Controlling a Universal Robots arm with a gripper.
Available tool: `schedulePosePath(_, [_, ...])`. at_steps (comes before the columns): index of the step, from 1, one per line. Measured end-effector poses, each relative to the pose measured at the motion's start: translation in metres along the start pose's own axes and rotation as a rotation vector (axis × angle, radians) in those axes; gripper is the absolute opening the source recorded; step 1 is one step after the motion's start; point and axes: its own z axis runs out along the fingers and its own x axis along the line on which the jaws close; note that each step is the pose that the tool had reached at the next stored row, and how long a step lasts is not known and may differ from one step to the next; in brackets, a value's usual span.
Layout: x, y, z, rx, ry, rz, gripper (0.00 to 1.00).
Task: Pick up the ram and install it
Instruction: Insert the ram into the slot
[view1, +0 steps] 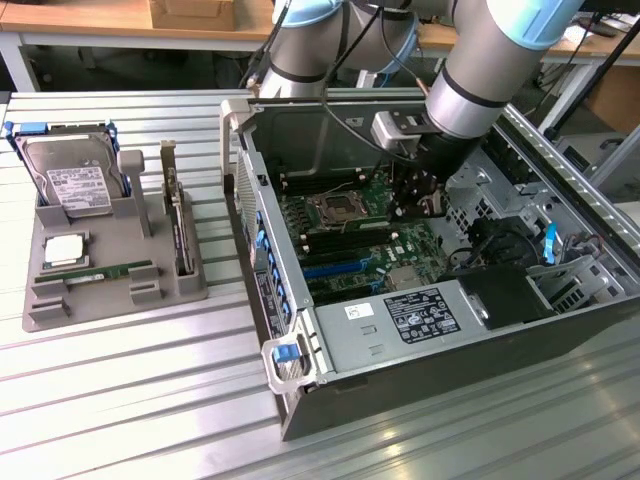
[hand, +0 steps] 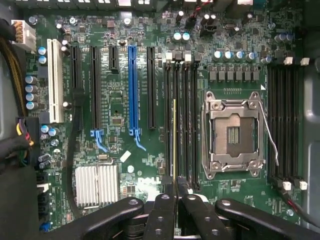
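Note:
My gripper is down inside the open computer case, over the motherboard. In the wrist view the gripper is shut on the ram. The ram is seen edge-on as a thin green-yellow strip, running along the bank of black memory slots beside the CPU socket. It lines up with one of these slots. Whether it is seated I cannot tell. In the exterior view the wrist and fingers hide the ram.
A second bank of memory slots lies on the socket's other side. On the exterior view's left a grey tray holds a hard drive, a CPU, another green stick and an upright card. Case walls surround the arm.

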Motion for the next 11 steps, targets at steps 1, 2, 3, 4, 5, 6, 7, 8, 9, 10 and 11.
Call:
schedulePosePath(1, [0.0,0.0036,0.0012,-0.0005,0.0003,-0.004,0.12])
schedulePosePath(2, [0.0,0.0067,0.002,-0.0008,0.0003,-0.008,0.12])
schedulePosePath(3, [0.0,0.0089,0.0026,-0.0013,0.0005,-0.014,0.12])
schedulePosePath(4, [0.0,0.0104,0.0031,-0.002,0.0009,-0.021,0.12])
schedulePosePath(5, [0.001,0.0121,0.0037,-0.0033,0.003,-0.036,0.12])
schedulePosePath(6, [0.001,0.0136,0.004,-0.004,0.0115,-0.043,0.12])
schedulePosePath(7, [0.0,0.0153,0.0042,-0.0044,0.0487,-0.046,0.12])
schedulePosePath(8, [-0.001,0.0164,0.0046,-0.0046,0.064,-0.047,0.12])
schedulePosePath(9, [-0.003,0.0174,0.005,-0.0046,0.0687,-0.048,0.12])
schedulePosePath(10, [-0.004,0.0185,0.0054,-0.0046,0.0714,-0.048,0.12])
schedulePosePath(11, [-0.007,0.02,0.0059,-0.0047,0.0747,-0.048,0.12])
